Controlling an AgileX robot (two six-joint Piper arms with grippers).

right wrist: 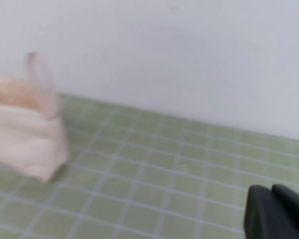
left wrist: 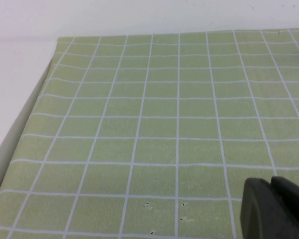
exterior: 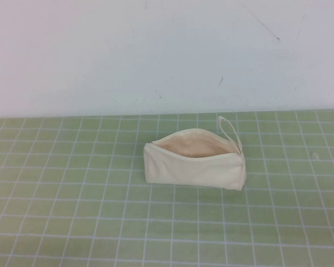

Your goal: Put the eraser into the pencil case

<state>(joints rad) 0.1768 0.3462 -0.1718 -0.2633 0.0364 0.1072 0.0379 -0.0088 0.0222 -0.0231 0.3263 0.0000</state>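
Neither gripper appears in the high view. We see the left gripper (left wrist: 276, 209) only as a dark corner of its fingers in the left wrist view, low over a bare stretch of the green grid mat (left wrist: 154, 124) near the mat's edge; whether those fingers are apart or together we cannot tell. The right gripper (right wrist: 276, 211) shows likewise as a dark corner in the right wrist view, above the mat and well apart from the pencil case (right wrist: 25, 134), and we cannot tell its state either.

In the high view we find the pencil case (exterior: 195, 167) on the mat, a little right of centre and not far from the white wall (exterior: 156, 50). It is a cream, off-white fabric pouch, long and boxy, standing on its base with the zip mouth gaping upward. We see the tan lining (exterior: 192, 146) inside the mouth. A thin loop strap (exterior: 229, 129) rises from its right end. The front panel is plain, with soft creases.

We cannot find the eraser in any view.
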